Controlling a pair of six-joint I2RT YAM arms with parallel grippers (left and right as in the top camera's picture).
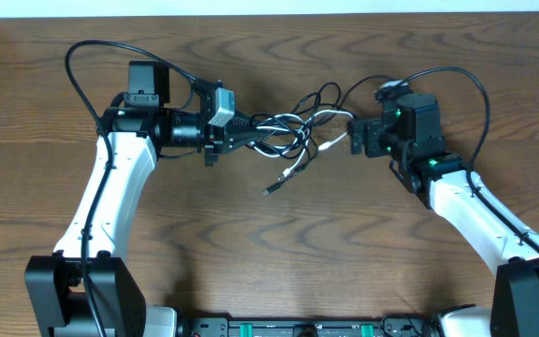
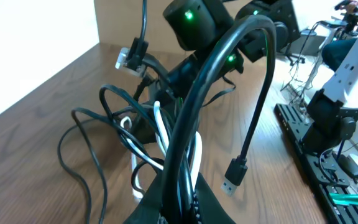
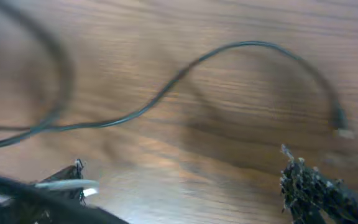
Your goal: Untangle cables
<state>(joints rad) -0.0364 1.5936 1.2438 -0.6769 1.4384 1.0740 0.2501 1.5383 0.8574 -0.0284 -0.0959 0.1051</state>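
The cables (image 1: pixel 293 129), two black and one white, hang tangled in loops above mid table. My left gripper (image 1: pixel 243 131) is shut on a bundle of them at the tangle's left side. The left wrist view shows its jaws (image 2: pixel 182 193) clamped on a black cable (image 2: pixel 216 68) and the white cable (image 2: pixel 160 127). A black USB plug (image 2: pixel 234 176) hangs free. My right gripper (image 1: pixel 352 138) is open at the tangle's right side. In the right wrist view its fingers (image 3: pixel 182 171) stand wide apart. The white plug end (image 3: pixel 67 185) lies by the left finger. A thin black cable (image 3: pixel 247 45) arcs across the wood beyond.
A loose black plug end (image 1: pixel 271 189) trails toward the table's front from the tangle. Thicker black arm wires (image 1: pixel 82 56) loop over each arm. The table's far edge (image 1: pixel 269 16) runs along the top.
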